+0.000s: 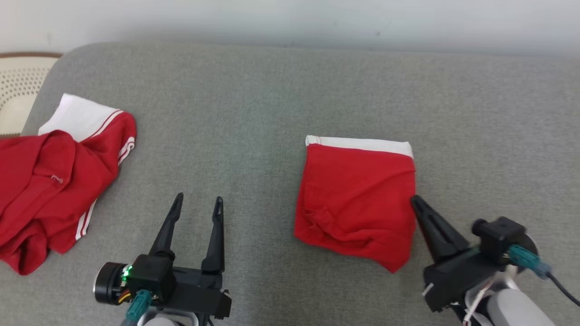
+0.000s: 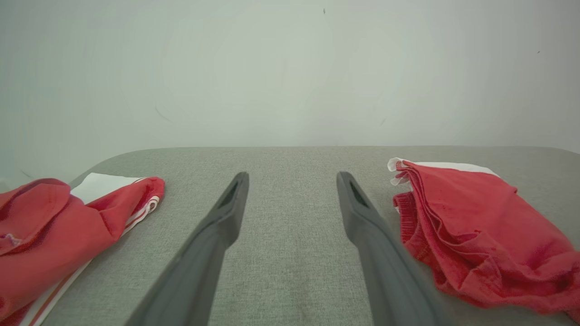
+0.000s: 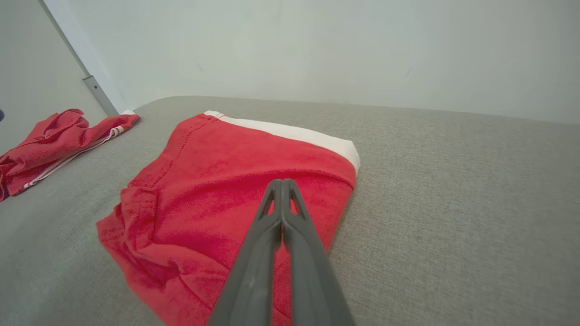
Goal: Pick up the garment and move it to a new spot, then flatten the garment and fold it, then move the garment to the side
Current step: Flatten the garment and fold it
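Note:
The garment (image 1: 355, 199) is red with a white band along its far edge and lies folded into a rough square right of the middle of the grey surface (image 1: 253, 113). My right gripper (image 1: 414, 199) is shut, fingers pressed together, tips at the garment's right edge. In the right wrist view the closed fingers (image 3: 282, 182) sit over the red cloth (image 3: 217, 190) with no fabric seen between them. My left gripper (image 1: 199, 198) stands open over bare surface to the garment's left. The left wrist view has the garment (image 2: 471, 226) just right of the open gripper (image 2: 292, 176).
A second red garment (image 1: 50, 185) with white stripes lies crumpled at the left edge, also seen as a red heap (image 2: 50, 226) (image 3: 54, 136). A cream perforated object (image 1: 18, 86) sits beyond the surface's far left corner. A pale wall (image 1: 290, 18) runs behind.

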You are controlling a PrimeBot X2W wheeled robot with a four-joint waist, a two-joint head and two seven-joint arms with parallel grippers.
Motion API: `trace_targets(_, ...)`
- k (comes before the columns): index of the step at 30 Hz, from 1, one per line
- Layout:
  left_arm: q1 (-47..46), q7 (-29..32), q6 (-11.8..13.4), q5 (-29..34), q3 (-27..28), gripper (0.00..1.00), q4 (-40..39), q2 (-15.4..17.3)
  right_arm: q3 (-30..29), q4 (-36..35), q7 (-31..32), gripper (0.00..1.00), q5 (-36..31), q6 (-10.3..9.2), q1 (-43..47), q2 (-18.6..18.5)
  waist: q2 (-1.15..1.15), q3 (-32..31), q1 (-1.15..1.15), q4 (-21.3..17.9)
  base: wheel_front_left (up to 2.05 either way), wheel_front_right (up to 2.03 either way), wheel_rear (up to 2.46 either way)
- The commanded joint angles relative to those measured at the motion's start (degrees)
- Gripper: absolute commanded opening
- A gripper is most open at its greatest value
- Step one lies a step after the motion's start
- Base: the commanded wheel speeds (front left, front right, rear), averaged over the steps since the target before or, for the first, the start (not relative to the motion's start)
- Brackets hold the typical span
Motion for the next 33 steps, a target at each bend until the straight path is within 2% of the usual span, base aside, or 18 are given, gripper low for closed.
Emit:
trace_targets(1, -0.62, -0.28, -0.09, 0.18, -0.17, 1.0, 0.33, -0.23, 1.56, 0.94, -0.65, 0.0, 0.71, -0.04, -1.46, -0.57, 0.0, 1.52, 0.0, 1.33, 0.0, 0.0, 0.0)
trace_targets(12, -2.36, -0.78, -0.16, 0.44, -0.99, 1.0, 1.28, -1.36, 17.2, 8.66, -3.96, 0.0, 7.18, -0.04, -8.82, -4.09, 0.0, 3.88, 0.0, 2.21, 0.0, 0.0, 0.0)
trace_targets(19, -2.85, -0.93, -0.49, 0.37, -0.84, 1.0, 1.77, -1.46, 25.62, 8.91, -5.8, 0.0, 10.89, -0.04, -11.47, -5.5, 0.0, 3.88, 0.0, 1.78, 0.0, 0.0, 0.0)
trace_targets(29, -3.29, -1.02, -0.63, 0.52, -0.59, 1.0, 1.93, -1.8, 37.78, 11.16, -6.11, 0.0, 16.44, -0.04, -15.92, -5.65, 0.0, 4.23, 0.0, 2.13, 0.0, 0.0, 0.0)
trace_targets(33, -2.79, -1.02, -0.57, 0.62, -0.34, 1.0, 1.96, -1.85, 40.58, 10.83, -6.92, 0.0, 17.98, -0.04, -17.58, -5.41, 0.0, 3.83, 0.0, 1.95, 0.0, 0.0, 0.0)
